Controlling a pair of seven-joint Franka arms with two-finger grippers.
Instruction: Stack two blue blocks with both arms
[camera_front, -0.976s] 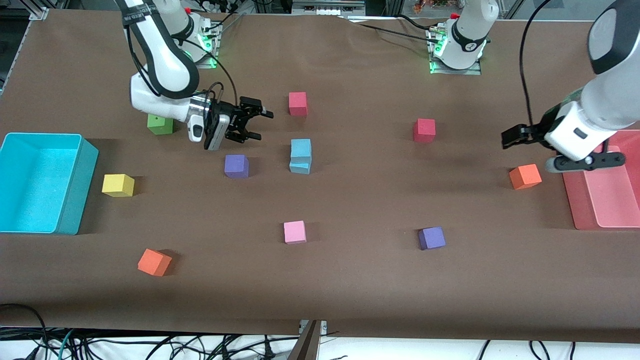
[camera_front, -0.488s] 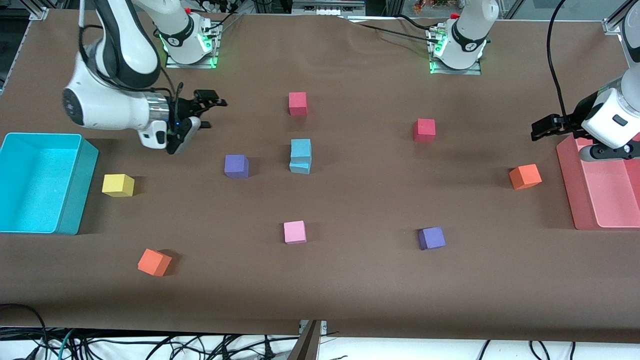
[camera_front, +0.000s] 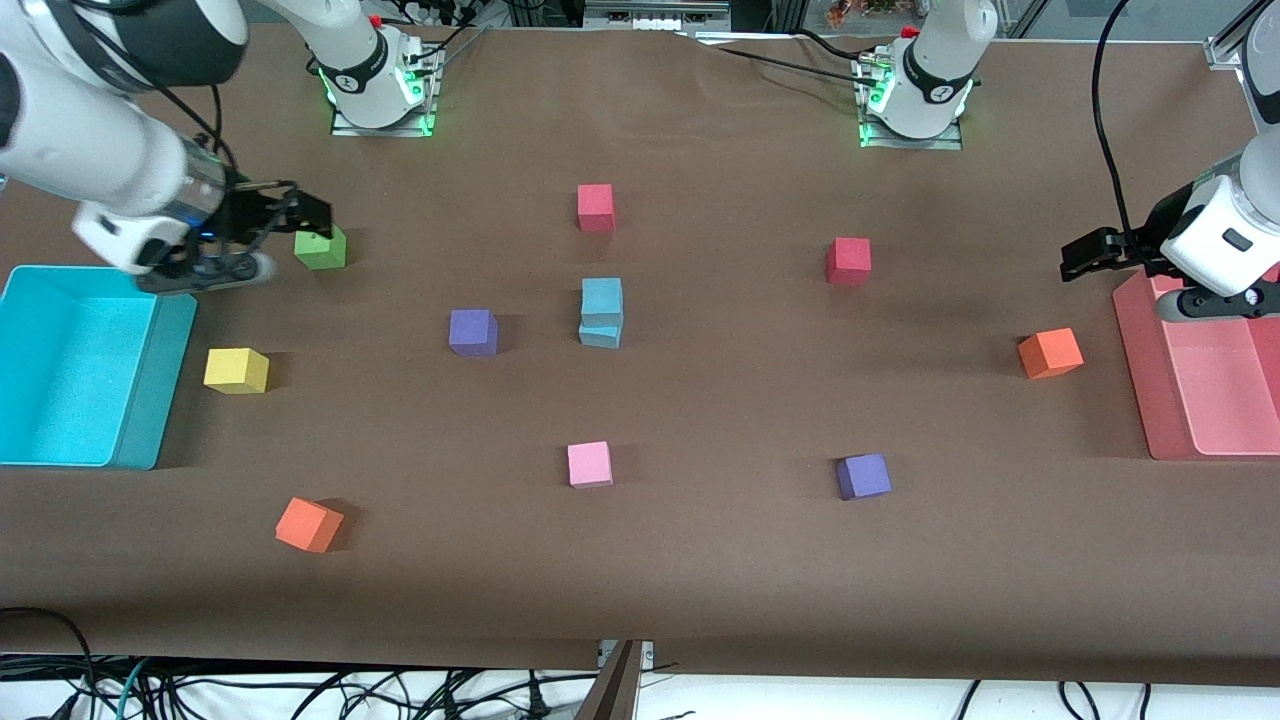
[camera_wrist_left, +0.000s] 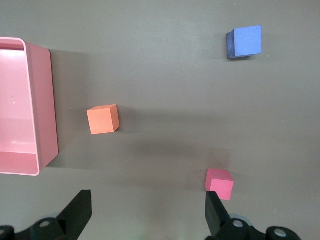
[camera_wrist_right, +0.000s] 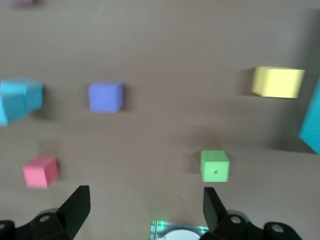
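Note:
The two blue blocks stand stacked in the middle of the table, the upper one (camera_front: 602, 297) sitting slightly askew on the lower one (camera_front: 600, 334). In the right wrist view the blue stack (camera_wrist_right: 20, 100) shows at the frame's edge. My right gripper (camera_front: 300, 215) (camera_wrist_right: 145, 205) hangs open and empty over the table by the green cube (camera_front: 320, 249), well away from the stack. My left gripper (camera_front: 1085, 258) (camera_wrist_left: 147, 210) hangs open and empty over the table at the pink tray's (camera_front: 1140, 380) edge.
A cyan bin (camera_front: 160, 370) sits at the right arm's end. Loose cubes lie around: purple (camera_front: 472, 332), yellow (camera_front: 236, 370), pink (camera_front: 589, 464), two red (camera_front: 595, 207) (camera_front: 848, 260), two orange (camera_front: 1050, 353) (camera_front: 308, 525), and another purple (camera_front: 863, 476).
My right arm has swung away from the blue stack toward the cyan bin. My left arm drew back toward the pink tray, then held still. The stack has not moved.

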